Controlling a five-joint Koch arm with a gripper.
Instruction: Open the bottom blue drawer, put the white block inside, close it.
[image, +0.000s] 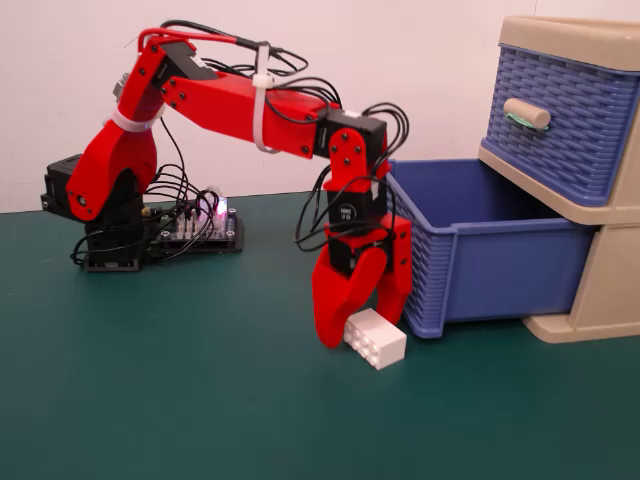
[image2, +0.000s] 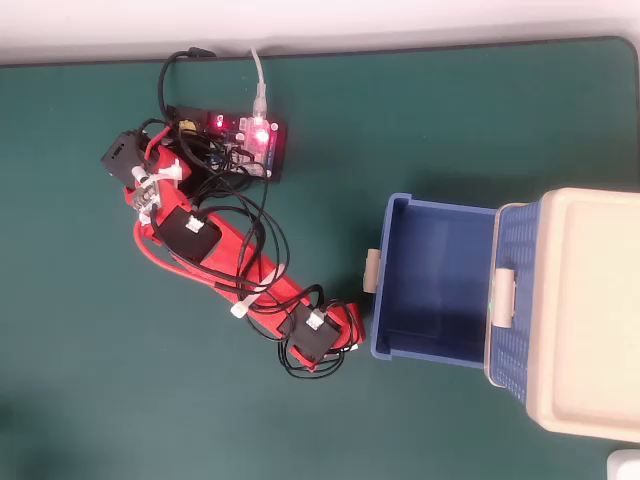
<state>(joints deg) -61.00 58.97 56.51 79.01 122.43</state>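
Straddling the white block with spread jaws, the gripper must next clamp, then lift toward the bottom blue drawer at two o'clock.

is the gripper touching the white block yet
Cannot tell. In the fixed view the gripper straddles the block, its near jaw overlapping the block's edge, but no contact or gap shows plainly. Overhead, the arm hides the block.

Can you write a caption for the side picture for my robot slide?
Red robot hand straddles the white block on the green table, beside the open bottom blue drawer.
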